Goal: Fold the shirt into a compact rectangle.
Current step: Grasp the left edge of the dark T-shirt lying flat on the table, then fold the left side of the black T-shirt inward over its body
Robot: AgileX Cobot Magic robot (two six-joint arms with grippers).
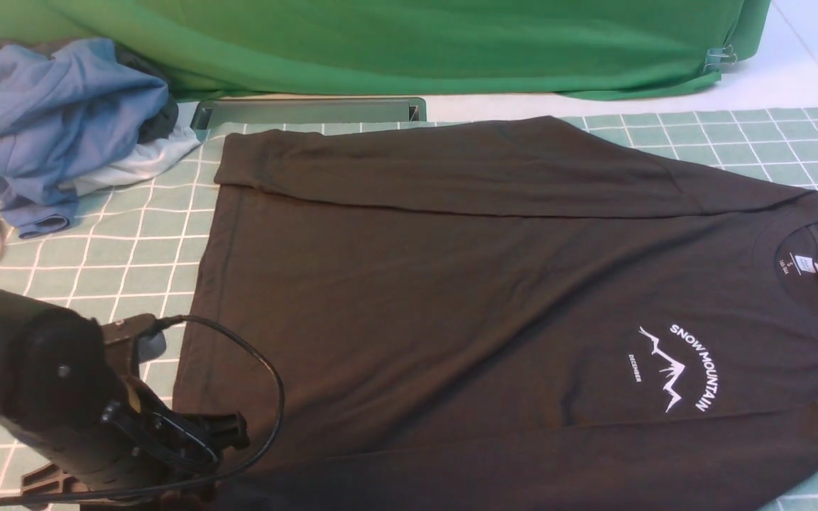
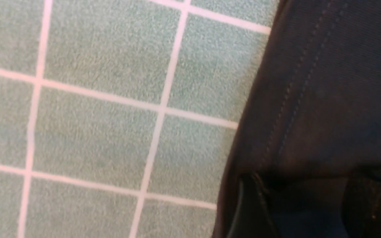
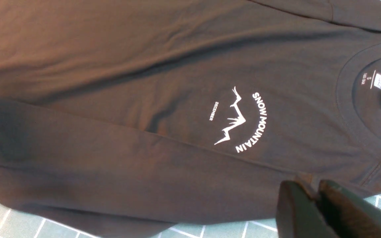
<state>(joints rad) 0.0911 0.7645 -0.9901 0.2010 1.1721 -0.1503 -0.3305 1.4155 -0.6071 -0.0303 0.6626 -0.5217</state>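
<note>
Green checked mat (image 1: pixel 132 234) lay under the black shirt (image 1: pixel 451 284), spread flat with its hem right at the left gripper (image 2: pixel 303 201), whose jaws stood apart. Over the shoulder hung the right gripper (image 3: pixel 316 201), jaws nearly together. Pinching cloth? No. Both sleeves were folded in, but the body folds were not yet done.

backdrop: green cloth (image 1: pixel 395 42) | table cover: teal white-grid mat (image 1: pixel 132 241) | light: soft, even

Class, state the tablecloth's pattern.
The tablecloth is pale green with white grid lines; clearest in left wrist view.
</note>
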